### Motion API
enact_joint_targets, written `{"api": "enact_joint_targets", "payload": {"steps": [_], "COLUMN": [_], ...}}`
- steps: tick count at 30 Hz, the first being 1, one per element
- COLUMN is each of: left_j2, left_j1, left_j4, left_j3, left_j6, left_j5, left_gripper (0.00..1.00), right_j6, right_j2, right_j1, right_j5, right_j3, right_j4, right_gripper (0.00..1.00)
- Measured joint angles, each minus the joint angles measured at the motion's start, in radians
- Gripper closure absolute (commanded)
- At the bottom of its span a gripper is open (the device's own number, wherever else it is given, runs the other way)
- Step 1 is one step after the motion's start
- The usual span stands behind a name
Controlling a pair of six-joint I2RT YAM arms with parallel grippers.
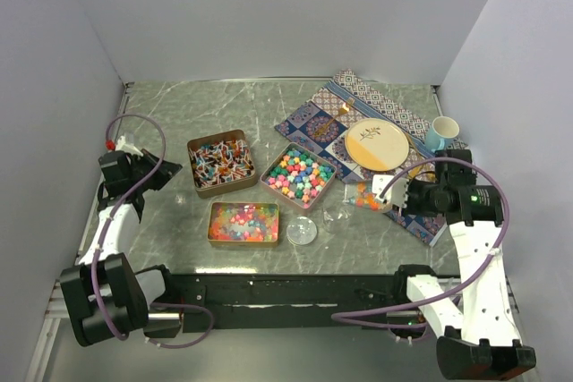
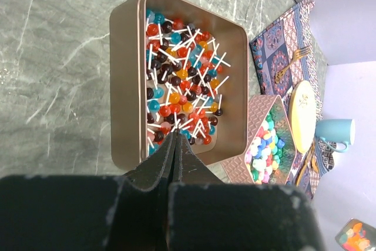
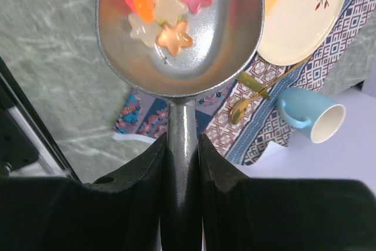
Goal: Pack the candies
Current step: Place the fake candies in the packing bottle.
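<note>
Right wrist shows my right gripper (image 3: 182, 145) pinching a scoop (image 3: 232, 45), candies (image 3: 167, 13) in its bowl just ahead. My left gripper (image 2: 174, 142) is pressed together.

No text, label, brand, number or sign can be read on anything in view here.

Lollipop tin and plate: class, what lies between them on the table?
A copper tin of pastel candies lies between the lollipop tin and the plate; the top view shows it.
</note>
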Motion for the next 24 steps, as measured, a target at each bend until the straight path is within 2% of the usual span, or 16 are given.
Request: {"api": "enact_joint_targets", "payload": {"steps": [6,13,24], "left_j2": [-0.015,-0.026,-0.040], "left_j1": [0.000,0.000,0.000], "left_j4": [0.007,0.013,0.023], "left_j3": [-0.005,-0.012,-0.038], "left_j6": [-0.006,-0.006,-0.007], "left_j5": [-0.001,-0.008,-0.016], "left_gripper": [0.99,0.99,0.99], "right_j6": [-0.103,-0.117,-0.102], "right_j2": [-0.013,0.027,0.068], "right_j1": [0.000,0.031,0.182], "right_j5": [0.019,0.045,0.130], "right_j3": [-0.001,0.000,0.006], "right_j4": [-0.033,-0.034,-0.013], "right_gripper": [1.00,1.00,1.00]}}
